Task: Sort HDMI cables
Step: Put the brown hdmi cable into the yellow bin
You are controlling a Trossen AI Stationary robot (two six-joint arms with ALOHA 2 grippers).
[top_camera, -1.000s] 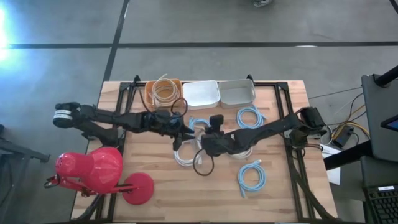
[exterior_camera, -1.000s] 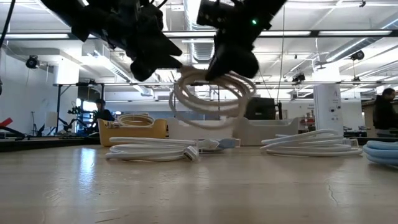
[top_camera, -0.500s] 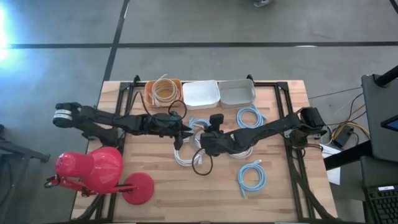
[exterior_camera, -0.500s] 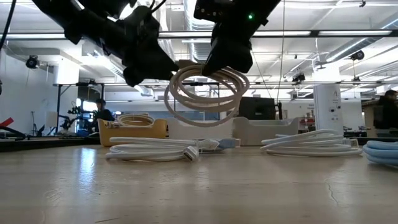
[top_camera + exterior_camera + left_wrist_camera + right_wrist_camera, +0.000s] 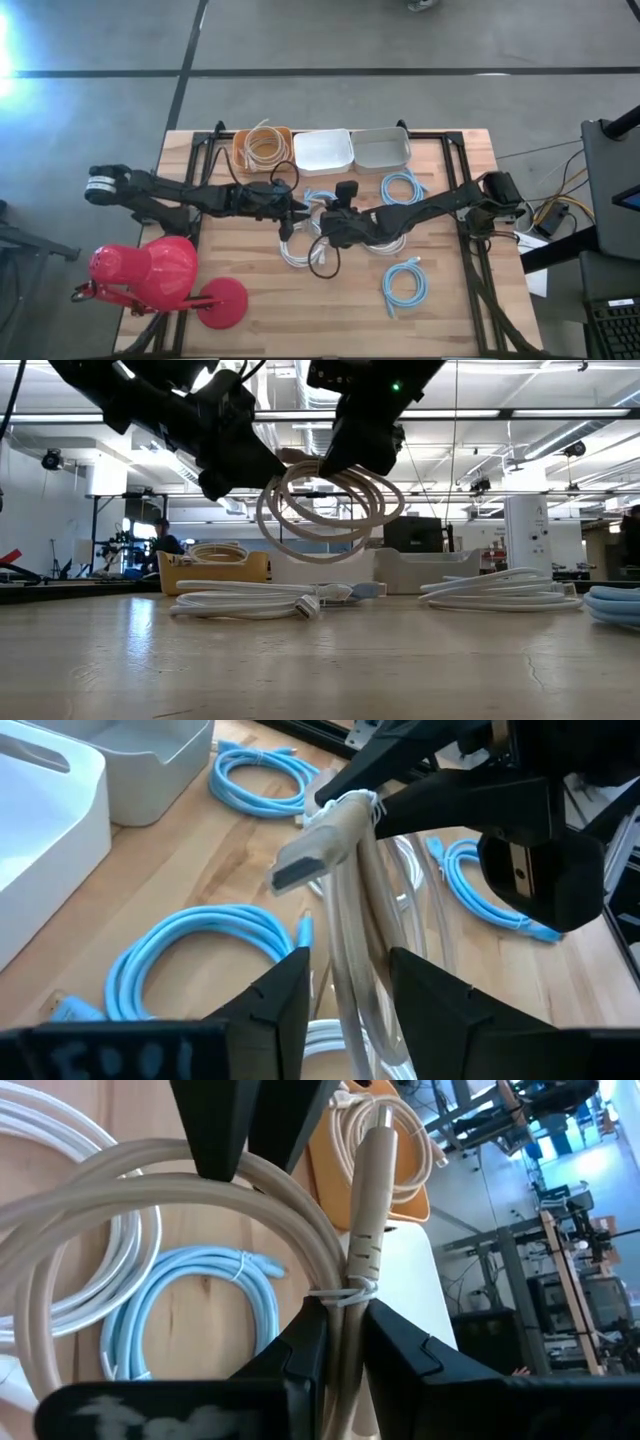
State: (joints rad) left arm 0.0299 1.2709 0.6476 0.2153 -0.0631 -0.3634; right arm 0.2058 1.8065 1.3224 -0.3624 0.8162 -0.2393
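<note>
Beige cable coil [image 5: 325, 510] hangs above the middle of the table [image 5: 260, 320], and we have both grippers at it for a handover. Our right gripper [image 5: 335, 1342] is clamped on the coil at its tie, beside the plug. Our left gripper [image 5: 345, 982] has its fingers apart with the coil's strands running between them, not yet pinched. The strands pass lengthwise through that gap, so closing there should catch them across their width. The orange tub [image 5: 243, 140], already holding one beige coil, sits at the back left, nearer our left arm, so we judge the coil goes that way. Below lie a white coil [image 5: 296, 250] and a blue coil [image 5: 318, 197] on the table.
</note>
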